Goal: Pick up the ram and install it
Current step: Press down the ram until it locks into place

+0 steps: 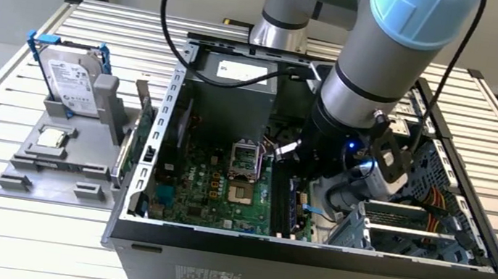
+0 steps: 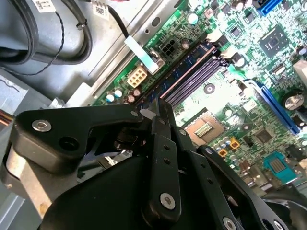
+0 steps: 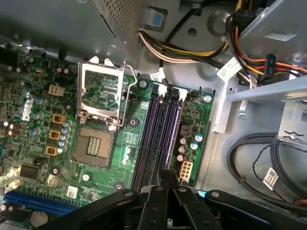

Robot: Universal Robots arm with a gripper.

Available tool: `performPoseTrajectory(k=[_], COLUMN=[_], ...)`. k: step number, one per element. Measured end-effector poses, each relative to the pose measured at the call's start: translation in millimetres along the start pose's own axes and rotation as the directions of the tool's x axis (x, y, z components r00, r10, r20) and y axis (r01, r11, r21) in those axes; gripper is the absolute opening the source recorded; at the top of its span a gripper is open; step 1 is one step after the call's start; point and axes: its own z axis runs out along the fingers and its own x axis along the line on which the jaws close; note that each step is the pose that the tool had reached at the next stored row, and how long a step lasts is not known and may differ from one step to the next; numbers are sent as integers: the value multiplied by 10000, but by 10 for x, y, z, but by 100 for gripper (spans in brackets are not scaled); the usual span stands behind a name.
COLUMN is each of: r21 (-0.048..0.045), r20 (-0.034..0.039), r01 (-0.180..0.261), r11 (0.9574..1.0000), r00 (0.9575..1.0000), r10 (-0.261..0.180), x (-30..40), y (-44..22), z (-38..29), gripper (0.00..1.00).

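The gripper is down inside an open computer case. Its two black fingers are closed together and no gap shows between them in either wrist view. Nothing can be seen clamped between the fingers. Their tips sit over the middle part of the bank of memory slots, away from the white latches at the ends. Whether the tips actually press on anything there cannot be told.

The slots run away from the fingertips on both sides as long, dark, parallel channels across the green motherboard. In the outermost channel, nearest the board's edge and a small white connector, there stands what looks like the ram. It is a thin stick on edge, with bluish rectangles in a row along its side. Its long axis lies along the slot, running out on both sides of the gripper. By that reading it is already in its slot, with its middle part just at the fingertips. How fully it is seated cannot be told.

The open processor socket lies beside the slots, on the side away from the board's edge.

In the exterior view, the grey arm reaches down into the case from above. Well apart, towards that view's left, a grey holder on the table carries a hard drive in a blue frame.
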Motion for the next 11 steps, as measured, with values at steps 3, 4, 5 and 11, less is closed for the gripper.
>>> performPoseTrajectory(k=[3,4,5,11], r21=[7,9,12,26], r20=[-6,-7,-9,-22], r01=[178,238,291,706], r11=[9998,9997,9996,9975], r00=[9998,9997,9996,9975], r10=[-178,-238,-291,-706], x=[-1,-1,-1,-5], y=[5,6,9,26], z=[0,0,0,1], gripper=[0,0,0,0])
